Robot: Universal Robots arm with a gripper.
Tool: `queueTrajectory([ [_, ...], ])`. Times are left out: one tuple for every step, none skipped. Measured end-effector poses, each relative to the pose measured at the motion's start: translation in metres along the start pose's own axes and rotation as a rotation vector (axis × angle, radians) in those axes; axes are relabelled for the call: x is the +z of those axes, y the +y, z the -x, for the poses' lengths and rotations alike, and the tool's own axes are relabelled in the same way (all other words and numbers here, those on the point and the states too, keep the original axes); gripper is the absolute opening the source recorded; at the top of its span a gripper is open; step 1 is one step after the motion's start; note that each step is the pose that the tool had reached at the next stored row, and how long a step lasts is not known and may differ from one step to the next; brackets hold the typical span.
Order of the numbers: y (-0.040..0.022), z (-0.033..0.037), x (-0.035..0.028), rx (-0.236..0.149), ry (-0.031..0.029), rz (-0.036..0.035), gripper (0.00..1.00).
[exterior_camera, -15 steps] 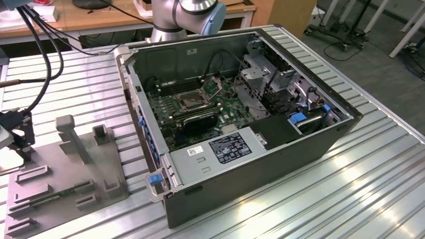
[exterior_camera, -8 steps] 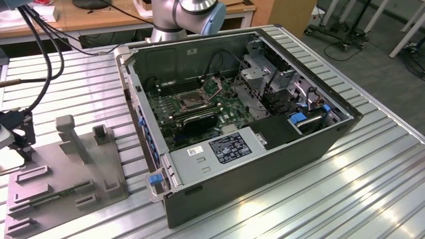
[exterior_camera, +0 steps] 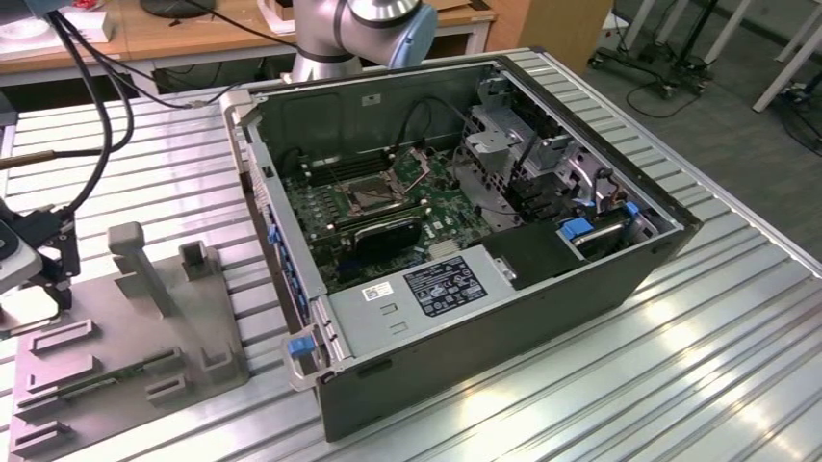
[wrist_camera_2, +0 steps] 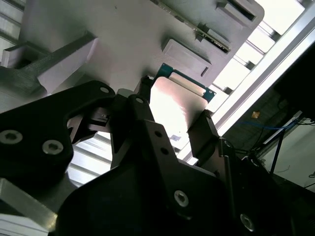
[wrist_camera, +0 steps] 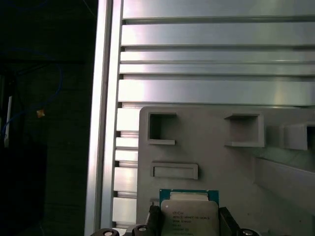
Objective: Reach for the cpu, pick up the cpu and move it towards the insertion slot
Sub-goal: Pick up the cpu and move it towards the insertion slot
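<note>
The cpu (wrist_camera_2: 177, 105), a thin square chip with a silvery face and a green rim, sits between my gripper's (wrist_camera_2: 174, 113) two black fingers in both wrist views. The fingers press on two opposite edges of the cpu (wrist_camera: 189, 210), so my gripper (wrist_camera: 190, 219) is shut on it. It is held just over the grey fixture plate (wrist_camera: 221, 162); I cannot tell whether it touches the plate. In the exterior view my gripper's black body (exterior_camera: 45, 255) hangs at the far left, above that plate (exterior_camera: 129, 337). The insertion slot (exterior_camera: 369, 195) lies inside the open computer case, well off to the exterior view's right.
The open computer case (exterior_camera: 514, 318) stands in the middle of the ribbed aluminium table (exterior_camera: 719, 366), its walls rising around the motherboard. Grey fixture blocks (exterior_camera: 135, 255) stand upright on the plate near my gripper. Black cables (exterior_camera: 90, 87) hang at the back left.
</note>
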State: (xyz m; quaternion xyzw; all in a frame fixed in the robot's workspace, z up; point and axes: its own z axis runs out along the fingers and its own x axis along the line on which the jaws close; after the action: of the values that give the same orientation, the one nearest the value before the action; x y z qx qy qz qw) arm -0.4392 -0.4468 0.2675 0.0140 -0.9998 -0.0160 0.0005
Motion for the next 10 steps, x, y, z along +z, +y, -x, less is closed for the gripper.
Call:
queueTrajectory([
  [0.0, 0.0002, -0.0004, 0.0, 0.0002, -0.0002, 0.54],
  [0.0, 0.0003, -0.0008, 0.0, 0.0001, -0.0001, 0.54],
  [0.0, 0.0004, -0.0013, 0.0, 0.0001, -0.0001, 0.54],
  [0.0, 0.0004, -0.0018, 0.0, 0.0001, -0.0001, 0.54],
  [0.0001, 0.0004, -0.0025, 0.0, 0.0001, -0.0001, 0.54],
  [0.0001, 0.0005, -0.0035, 0.0, 0.0001, -0.0002, 0.54],
  [0.0001, 0.0005, -0.0045, 0.0, 0.0001, -0.0002, 0.54],
  [0.0001, 0.0005, -0.0055, 0.0, 0.0, -0.0002, 0.54],
  [0.0002, 0.0005, -0.0068, 0.0, 0.0, -0.0001, 0.54],
  [0.0002, 0.0005, -0.0083, 0.0, 0.0, -0.0002, 0.54],
])
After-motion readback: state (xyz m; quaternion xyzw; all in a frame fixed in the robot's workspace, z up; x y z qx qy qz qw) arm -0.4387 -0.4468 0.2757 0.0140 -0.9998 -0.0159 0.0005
